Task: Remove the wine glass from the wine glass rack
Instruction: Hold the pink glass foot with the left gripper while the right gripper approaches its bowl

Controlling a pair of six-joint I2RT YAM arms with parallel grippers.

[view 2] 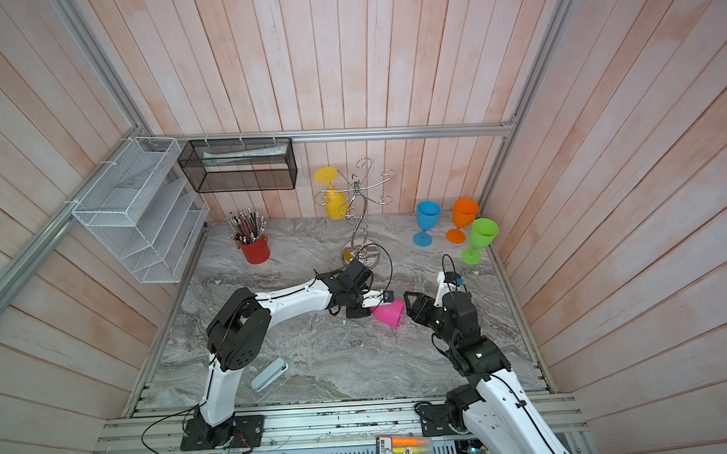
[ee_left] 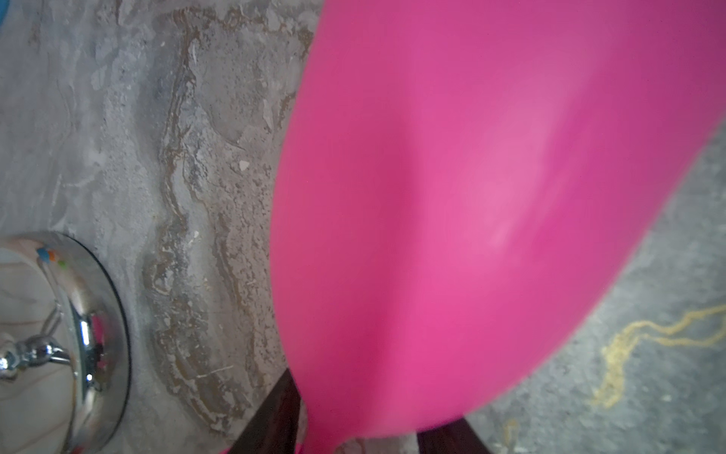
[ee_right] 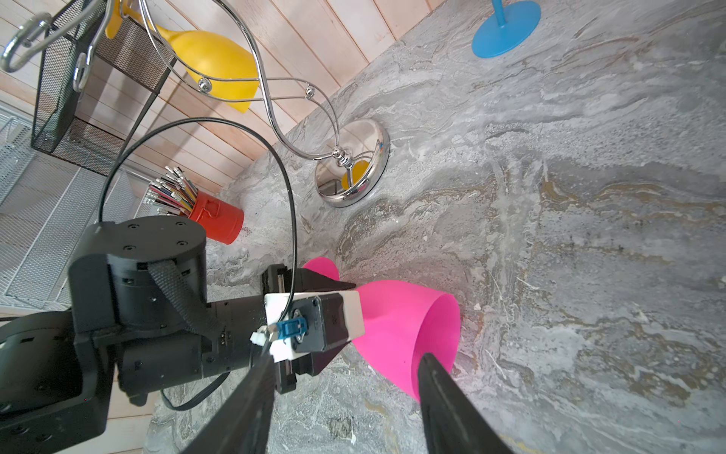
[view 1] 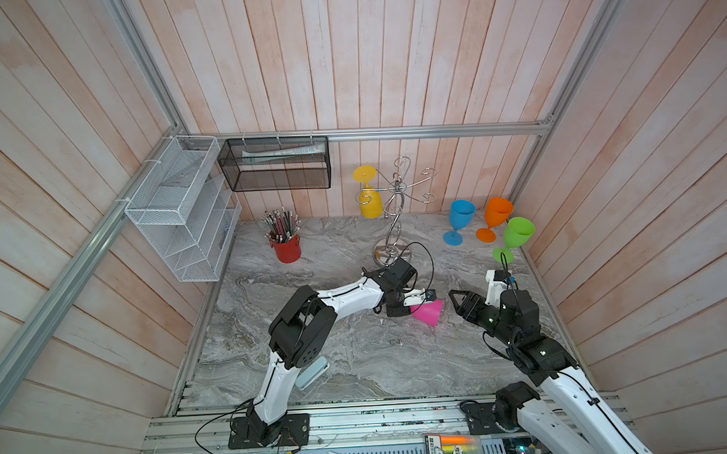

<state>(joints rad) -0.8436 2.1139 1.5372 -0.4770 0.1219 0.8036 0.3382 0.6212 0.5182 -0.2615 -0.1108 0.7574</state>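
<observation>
On the table [view 1: 358, 361] the pink glass [view 1: 429, 312] lies sideways, mouth toward right gripper [view 1: 455, 301].

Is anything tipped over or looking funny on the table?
Yes. The pink wine glass lies on its side on the marble table, while the blue wine glass, orange wine glass and green wine glass stand upright. The yellow wine glass hangs upside down on the wine glass rack, as it should.

Robot lab cell: aluminium frame [view 1: 392, 132], panelled walls [view 1: 347, 49]
</observation>
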